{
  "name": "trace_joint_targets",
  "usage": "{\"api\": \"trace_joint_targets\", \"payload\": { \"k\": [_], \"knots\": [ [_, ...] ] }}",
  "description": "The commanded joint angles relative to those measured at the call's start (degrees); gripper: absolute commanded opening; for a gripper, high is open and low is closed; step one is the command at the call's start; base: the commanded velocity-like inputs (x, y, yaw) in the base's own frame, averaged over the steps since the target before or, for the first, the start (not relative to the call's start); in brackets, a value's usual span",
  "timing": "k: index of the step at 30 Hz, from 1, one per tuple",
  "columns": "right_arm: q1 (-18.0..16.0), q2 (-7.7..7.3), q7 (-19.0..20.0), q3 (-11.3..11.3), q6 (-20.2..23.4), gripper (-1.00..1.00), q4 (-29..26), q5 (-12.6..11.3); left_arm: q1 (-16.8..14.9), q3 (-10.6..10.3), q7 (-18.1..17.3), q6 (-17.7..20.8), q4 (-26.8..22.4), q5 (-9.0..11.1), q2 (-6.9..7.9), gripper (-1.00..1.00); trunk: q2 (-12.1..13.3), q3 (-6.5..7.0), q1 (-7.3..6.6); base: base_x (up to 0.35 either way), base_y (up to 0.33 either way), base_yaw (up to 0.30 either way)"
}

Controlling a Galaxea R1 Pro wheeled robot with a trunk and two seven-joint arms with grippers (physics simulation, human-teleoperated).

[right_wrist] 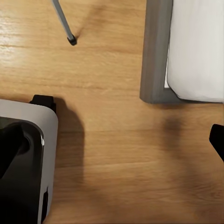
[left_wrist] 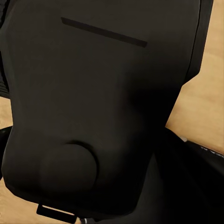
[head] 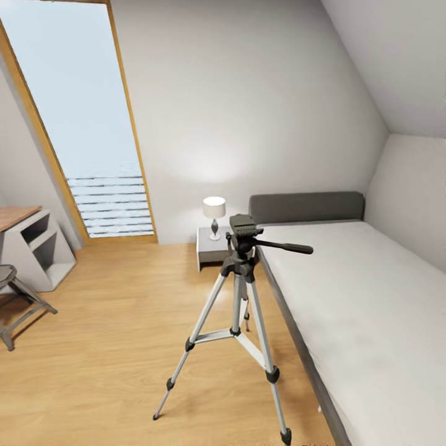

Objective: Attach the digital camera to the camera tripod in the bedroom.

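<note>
Camera tripod (head: 238,310) standing upright on the wood floor (head: 105,347), three legs spread, just beside the long edge of the bed (head: 347,297). Black head topmost, long handle projecting out over the mattress. Head plate bare; no digital camera mounted. Nightstand with lamp (head: 214,214) behind the tripod, at the headboard end; desk (head: 28,241) and chair well apart at the window side.

Right wrist view: one tripod foot (right_wrist: 71,41) on the floor, bed corner (right_wrist: 156,56) near it, grey and black part of the robot's own body at one edge. A dark sliver at the opposite edge, possibly a fingertip; right claw's opening not determinable.

Left wrist view: dark digital camera close up, floor at the margins. Left claw closed on the camera.

Position of tripod relative to either claw: not readable from these pictures beyond the foot lying well ahead of the right wrist.

Risks judged: base driven too close, clipping the nearest leg and toppling the stand; handle snagged by an arm on approach. Camera in the left claw, ready to be brought to the tripod.
</note>
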Motion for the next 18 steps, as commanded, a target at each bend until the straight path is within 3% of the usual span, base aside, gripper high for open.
{"api": "trace_joint_targets", "payload": {
  "k": [1,18],
  "knots": [
    [-0.09,-0.01,-0.16,0.02,-0.28,1.00,0.17,0.48,-0.02,0.14,0.11,0.32,-0.15,0.23,-0.01,-1.00,-0.11,-0.20,0.02,0.000,0.000,-0.043],
    [-0.09,-0.01,-0.16,0.04,-0.29,1.00,0.18,0.52,-0.02,0.12,0.11,0.31,-0.15,0.23,-0.06,-1.00,-0.11,-1.77,0.02,0.000,0.000,-0.007]
  ]
}}
